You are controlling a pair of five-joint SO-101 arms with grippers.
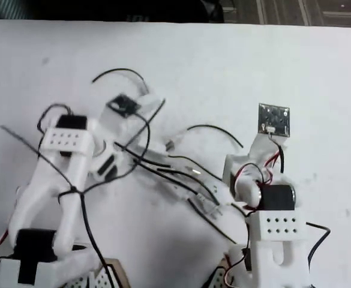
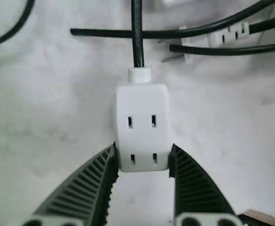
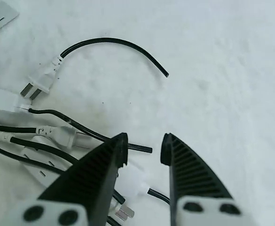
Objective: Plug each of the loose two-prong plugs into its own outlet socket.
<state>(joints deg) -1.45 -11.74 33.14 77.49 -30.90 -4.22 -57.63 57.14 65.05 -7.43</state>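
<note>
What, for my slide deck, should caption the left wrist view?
Left gripper grips the outlet block, sockets empty, a loose plug beyond.

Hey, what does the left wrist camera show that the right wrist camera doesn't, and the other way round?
Left wrist view: a white outlet block with two empty pairs of slots, pinched at its sides between the left gripper's jaws, its black cord leading away. Right wrist view: the right gripper, jaws open above a white plug, and a loose two-prong plug on a short curved cord. Both: the white table and crossing black cords.
</note>
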